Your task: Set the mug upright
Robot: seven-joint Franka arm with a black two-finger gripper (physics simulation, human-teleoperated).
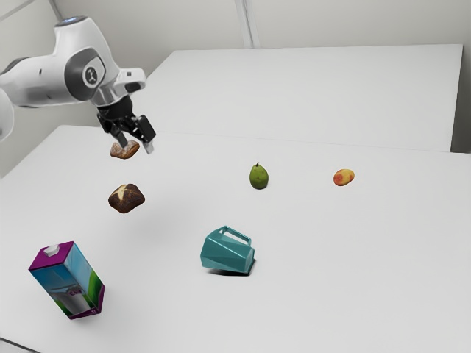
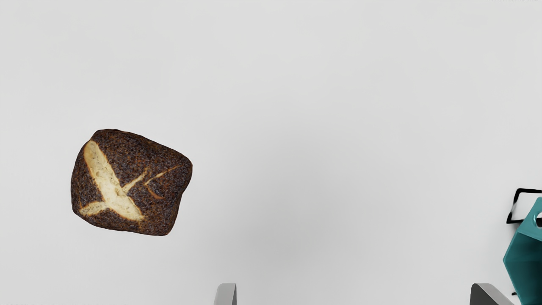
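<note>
Mug lying on its side on the desk, not upright, handle turned up; wrist view catches part of it, its hollow inside visible, past one finger. Pincer up in the air over the desk, spread, nothing between the fingers, well apart from the mug. Dark scored bread on the desk, between the pincer and the carton in the exterior view; wrist view has that bread out past the other finger. Lighter roll appears right by the fingertips in the exterior view, can't tell the height gap. Carton standing, purple top, white cap, nearer that camera. Green pear beyond the mug, yellow-red fruit farther toward the exterior view's right.
</note>
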